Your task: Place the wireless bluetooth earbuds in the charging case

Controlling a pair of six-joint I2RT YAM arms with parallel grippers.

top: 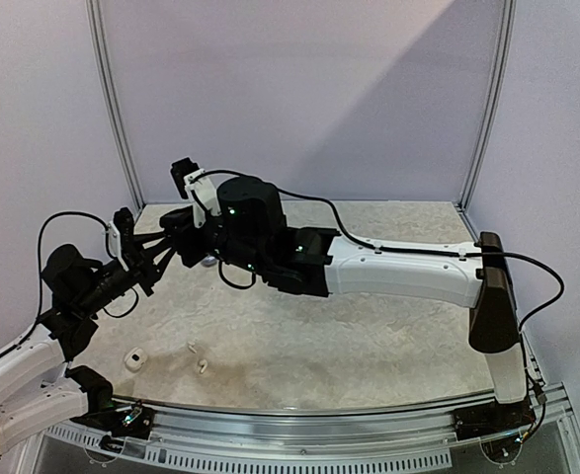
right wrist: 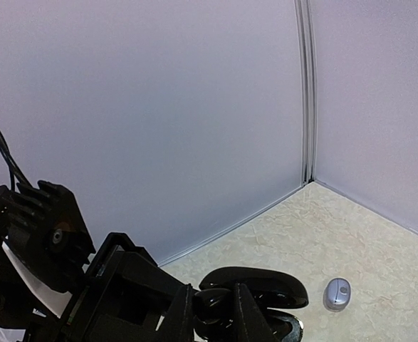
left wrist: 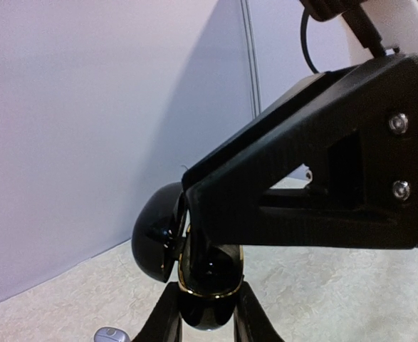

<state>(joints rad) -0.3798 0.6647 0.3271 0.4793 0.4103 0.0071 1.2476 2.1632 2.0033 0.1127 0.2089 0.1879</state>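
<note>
My left jaws clamp the open black charging case (left wrist: 207, 310). My right jaws, narrow, reach its mouth, and what they pinch is hidden. Two white earbuds (top: 203, 366) lie on the counter (top: 369, 336).

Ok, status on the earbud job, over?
Left gripper shut on open black case, held up. Right gripper at the case mouth, grip unclear. White earbuds loose on table. Nothing blocking.

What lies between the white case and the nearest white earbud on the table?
Nothing: in the top view, bare table separates the white case from the white earbud.
</note>
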